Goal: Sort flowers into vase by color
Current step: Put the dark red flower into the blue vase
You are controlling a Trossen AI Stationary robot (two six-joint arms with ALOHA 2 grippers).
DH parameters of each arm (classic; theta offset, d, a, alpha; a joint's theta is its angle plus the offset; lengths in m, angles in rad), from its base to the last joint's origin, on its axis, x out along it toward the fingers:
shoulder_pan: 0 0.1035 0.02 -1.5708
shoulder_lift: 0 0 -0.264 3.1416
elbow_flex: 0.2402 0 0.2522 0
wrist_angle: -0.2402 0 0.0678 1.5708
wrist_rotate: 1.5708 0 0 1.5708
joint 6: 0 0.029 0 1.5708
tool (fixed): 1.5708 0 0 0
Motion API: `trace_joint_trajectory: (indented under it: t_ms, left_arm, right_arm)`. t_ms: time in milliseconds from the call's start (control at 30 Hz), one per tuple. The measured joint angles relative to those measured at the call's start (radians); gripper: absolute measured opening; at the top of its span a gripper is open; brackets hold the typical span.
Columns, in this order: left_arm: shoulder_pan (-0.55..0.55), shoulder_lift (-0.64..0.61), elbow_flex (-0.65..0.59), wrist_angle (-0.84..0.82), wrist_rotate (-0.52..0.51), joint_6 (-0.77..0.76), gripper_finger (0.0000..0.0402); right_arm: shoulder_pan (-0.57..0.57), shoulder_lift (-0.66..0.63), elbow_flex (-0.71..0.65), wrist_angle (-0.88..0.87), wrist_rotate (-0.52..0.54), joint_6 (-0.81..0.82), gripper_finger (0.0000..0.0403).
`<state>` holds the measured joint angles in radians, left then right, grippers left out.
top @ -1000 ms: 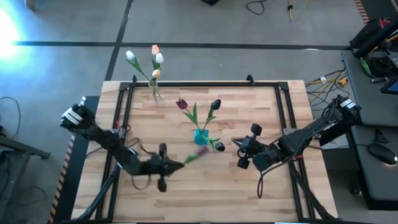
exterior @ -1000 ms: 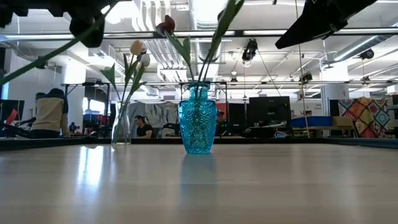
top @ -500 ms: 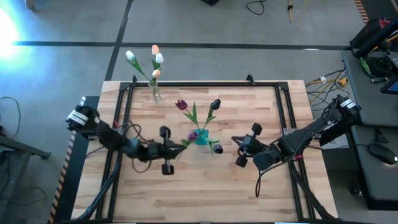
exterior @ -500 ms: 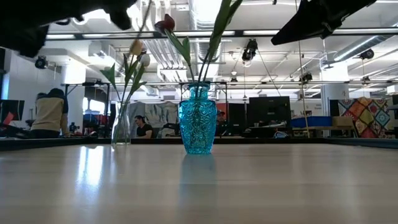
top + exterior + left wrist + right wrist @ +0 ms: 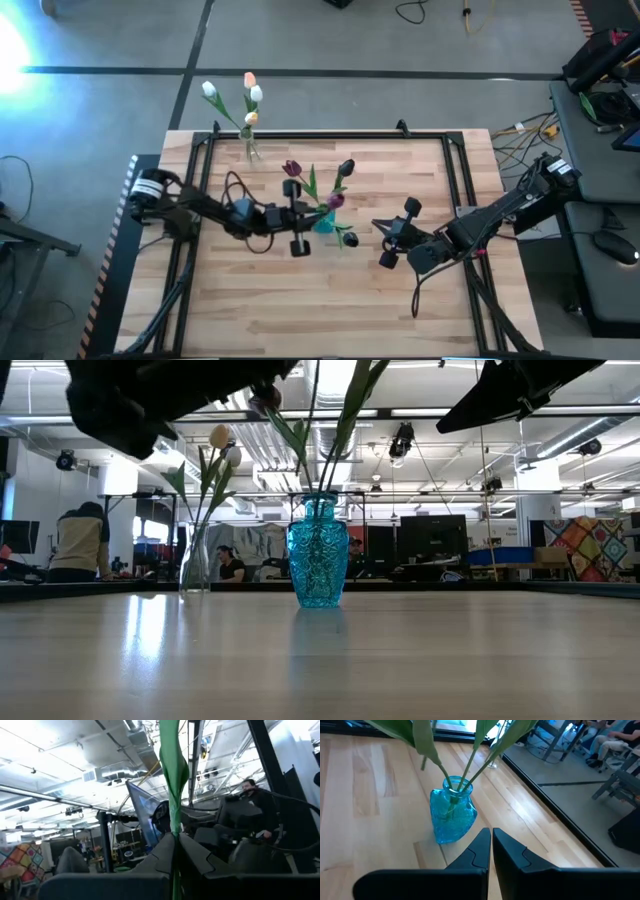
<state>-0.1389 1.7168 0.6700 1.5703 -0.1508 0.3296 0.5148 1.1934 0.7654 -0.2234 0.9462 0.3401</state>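
1. Tulip [image 5: 336, 200], artificial, purple head, thin green stem [image 5: 172, 795]: clamped in the closed left gripper [image 5: 312, 211] directly above the blue textured glass vase [image 5: 318, 556].
2. Right gripper [image 5: 378, 243]: closed, empty, beside the vase.
3. No legible markings.

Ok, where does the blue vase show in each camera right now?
High view: the blue vase sits mid-table, just past the left gripper.
Low view: blue vase centre, standing upright.
Left wrist view: not in it; only a green stem.
Right wrist view: blue vase ahead of the right gripper.
Shared landmark: the stems rising from its mouth.
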Motion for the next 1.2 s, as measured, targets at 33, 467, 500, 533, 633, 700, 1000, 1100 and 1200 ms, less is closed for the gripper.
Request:
trace_joint_trajectory:
  t_ms: [33, 467, 500, 533, 633, 700, 1000, 1100, 1200]
  left_arm:
    - [0.013, 0.008, 0.008, 0.0, 0.011, 0.001, 0.0]
    - [0.122, 0.065, 0.028, 0.0, 0.097, -0.013, 0.0]
    - [0.123, 0.07, 0.029, 0.0, 0.098, -0.015, 0.0]
    - [0.124, 0.073, 0.03, -0.001, 0.1, -0.015, 0.0]
    - [0.122, 0.074, 0.035, 0.001, 0.116, -0.013, 0.0]
    - [0.122, 0.075, 0.035, 0.0, 0.116, -0.008, 0.0]
    - [0.124, 0.076, 0.002, 0.001, 0.11, 0.001, 0.0]
    - [0.128, 0.076, -0.018, 0.0, 0.105, 0.002, 0.0]
    - [0.128, 0.076, -0.041, 0.0, 0.064, 0.006, 0.0]
  right_arm:
    - [0.0, 0.0, 0.0, 0.0, 0.0, 0.0, 0.0012]
    - [0.0, 0.0, -0.001, -0.002, -0.001, -0.001, 0.0012]
    - [0.0, 0.0, -0.001, -0.002, -0.001, -0.001, 0.0012]
    - [0.0, 0.0, -0.001, -0.002, -0.002, -0.001, 0.0012]
    - [0.0, 0.0, -0.001, -0.002, -0.002, -0.001, 0.0012]
    - [0.0, 0.0, -0.001, -0.002, -0.002, -0.001, 0.0012]
    - [0.0, 0.0, -0.001, -0.002, -0.002, -0.001, 0.0012]
    - [0.0, 0.0, -0.001, -0.002, -0.002, -0.001, 0.0012]
    - [0.0, 0.0, -0.001, -0.002, -0.002, -0.001, 0.0012]
